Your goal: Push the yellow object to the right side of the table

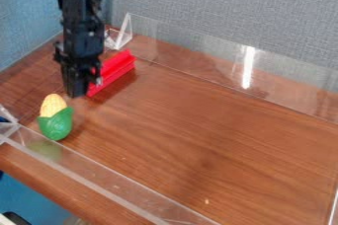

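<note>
The yellow object [54, 116] is a small egg-shaped toy, yellow at its far end and green at its near end. It lies near the left front corner of the table [211, 130], a dark wood-grain top. My gripper [77, 91] hangs from the black arm just behind and to the right of the toy, fingers pointing down and shut with nothing between them. A small gap separates it from the toy.
A red rectangular block [114, 70] lies right beside the gripper, behind and to its right. Low clear acrylic walls [93, 185] edge the table. A white reflection shows on the far wall.
</note>
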{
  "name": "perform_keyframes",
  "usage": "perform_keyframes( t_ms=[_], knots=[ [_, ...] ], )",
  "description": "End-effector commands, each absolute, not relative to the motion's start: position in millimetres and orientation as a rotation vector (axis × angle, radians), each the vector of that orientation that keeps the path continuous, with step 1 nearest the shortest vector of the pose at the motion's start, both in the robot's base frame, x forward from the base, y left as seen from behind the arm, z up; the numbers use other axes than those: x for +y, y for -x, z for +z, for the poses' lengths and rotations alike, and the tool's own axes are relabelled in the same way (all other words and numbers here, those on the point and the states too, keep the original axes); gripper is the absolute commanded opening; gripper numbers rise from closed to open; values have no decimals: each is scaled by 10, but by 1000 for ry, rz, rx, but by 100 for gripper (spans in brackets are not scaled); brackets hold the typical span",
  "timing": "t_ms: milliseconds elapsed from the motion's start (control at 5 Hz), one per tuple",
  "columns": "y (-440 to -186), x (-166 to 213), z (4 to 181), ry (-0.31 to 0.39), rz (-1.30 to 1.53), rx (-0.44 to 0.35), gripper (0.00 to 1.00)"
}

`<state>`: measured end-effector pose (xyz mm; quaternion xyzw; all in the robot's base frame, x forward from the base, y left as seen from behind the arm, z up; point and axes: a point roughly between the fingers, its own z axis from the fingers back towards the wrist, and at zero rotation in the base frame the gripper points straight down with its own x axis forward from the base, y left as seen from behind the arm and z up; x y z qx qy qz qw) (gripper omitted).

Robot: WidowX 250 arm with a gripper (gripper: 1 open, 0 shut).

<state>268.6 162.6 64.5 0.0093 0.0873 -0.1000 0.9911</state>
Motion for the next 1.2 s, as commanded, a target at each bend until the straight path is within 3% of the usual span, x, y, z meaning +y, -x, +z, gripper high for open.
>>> perform_keyframes(
  t_ms=[0,400,1000],
  knots=[
    [-2760,1734,999,-67,-162,92,100],
    [-2692,1504,956,-68,-299,90,100],
    [-2714,1586,722,-63,-202,112,100]
  ],
)
